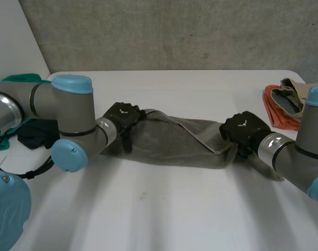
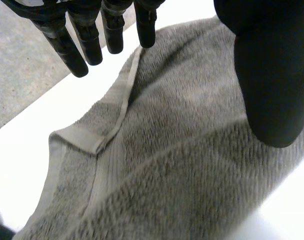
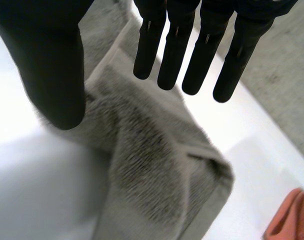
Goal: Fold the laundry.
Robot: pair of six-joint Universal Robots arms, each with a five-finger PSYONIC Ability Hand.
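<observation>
Grey towel (image 1: 174,141) lies as a folded band across the middle of the worktop (image 1: 164,209), running from 9 to 3 o'clock. Your left hand (image 1: 122,116) sits at its 9 o'clock end and your right hand (image 1: 243,128) at its 3 o'clock end. Both have their fingers (image 2: 112,35) straight and well apart from the thumb, holding nothing. Expect thick, soft terry that is limp, sags and clings to itself. Pinch it at the hemmed corners, through both layers.

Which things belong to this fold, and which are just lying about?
In the job: grey towel; left hand and right hand, both open, at its ends.
Lying about: green cloth and black cloth near the left arm; orange cloth and beige garment near the right arm.
</observation>
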